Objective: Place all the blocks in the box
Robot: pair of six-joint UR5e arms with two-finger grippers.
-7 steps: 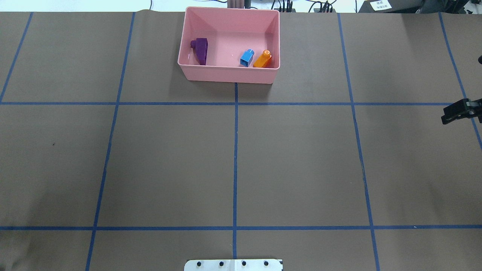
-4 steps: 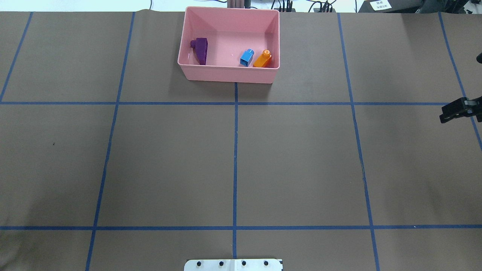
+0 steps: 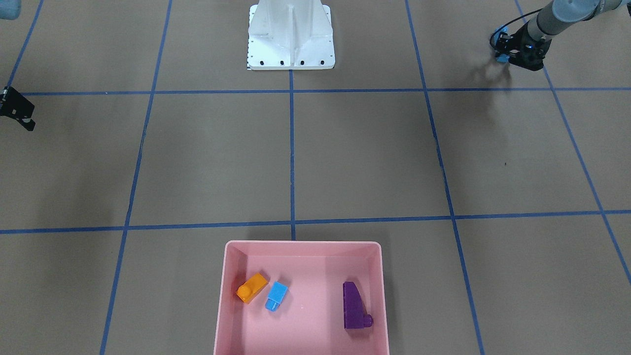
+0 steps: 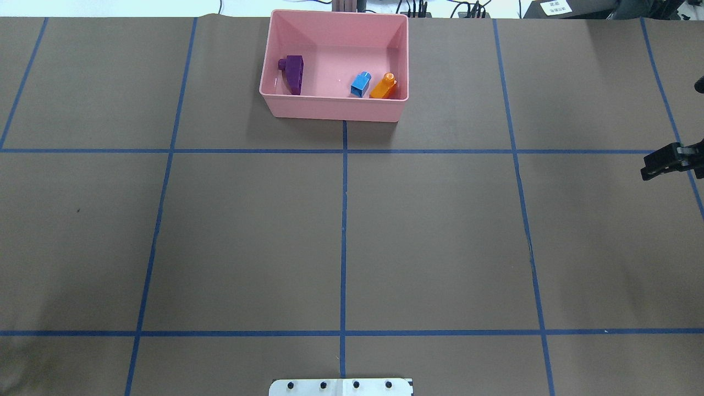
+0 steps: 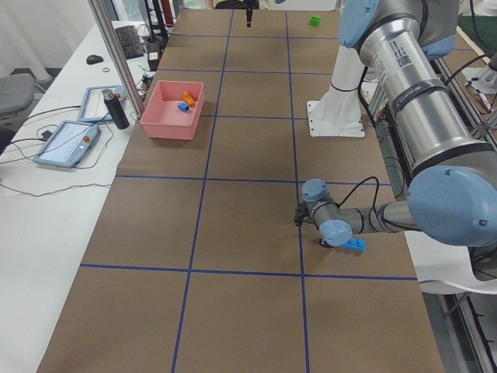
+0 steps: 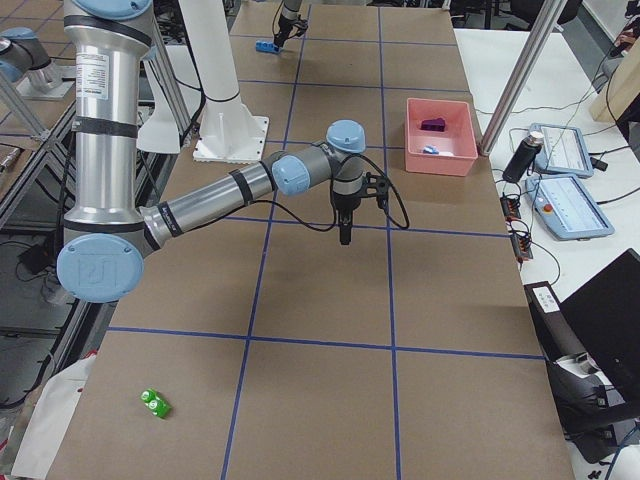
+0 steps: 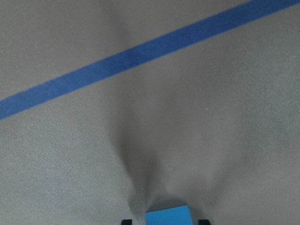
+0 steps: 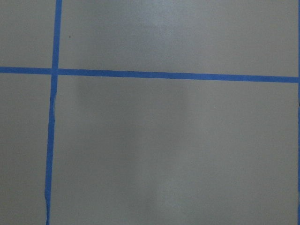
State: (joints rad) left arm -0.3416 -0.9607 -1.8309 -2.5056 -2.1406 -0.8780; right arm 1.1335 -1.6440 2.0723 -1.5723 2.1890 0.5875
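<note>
The pink box (image 4: 335, 107) stands at the table's far middle. In it lie the purple wedge (image 4: 294, 74), the small blue brick (image 4: 361, 84) and the orange brick (image 4: 384, 87). My left gripper (image 3: 504, 55) is low over the table at my near left, closing around the long blue brick (image 5: 356, 244), whose end shows between the fingers in the left wrist view (image 7: 168, 217). The green brick (image 6: 153, 402) lies on the table at my near right, near the edge. My right gripper (image 4: 652, 165) hangs above bare table at the right. It is open.
The white metal base (image 3: 291, 54) sits at the table's near middle. Blue tape lines mark a grid on the brown table. Tablets and cables lie on the white bench (image 5: 70, 140) beyond the box.
My right gripper has drifted slightly left and away from me in the overhead view. The box and its three bricks have not moved.
</note>
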